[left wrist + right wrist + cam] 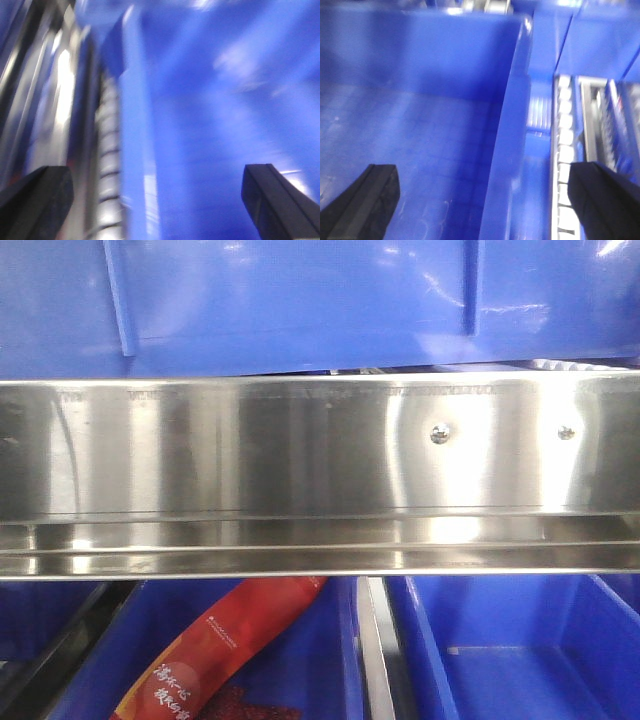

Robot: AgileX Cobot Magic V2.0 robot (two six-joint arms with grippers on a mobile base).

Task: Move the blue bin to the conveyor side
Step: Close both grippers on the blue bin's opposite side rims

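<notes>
**binfan:** where's the blue bin [300, 300] sitting rn?

**armtinkerer:** Just above the steel rail [300, 450] in the front view. Left claw [157, 200] and right claw [487, 200] are both spread, each straddling a blue wall [510, 125], pinching nothing. I'd seat both deep, close evenly, and slide it level so it can't twist.

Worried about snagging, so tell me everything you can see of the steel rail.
The steel rail is a shiny brushed-metal band running level across the whole front view, with a stepped lip along its lower edge. One screw and a second screw sit right of centre. Bright vertical glare streaks it. The blue bin shows above its top edge; a bin holding a red packet and a second bin show below. Whether any touch it cannot be told.
</notes>
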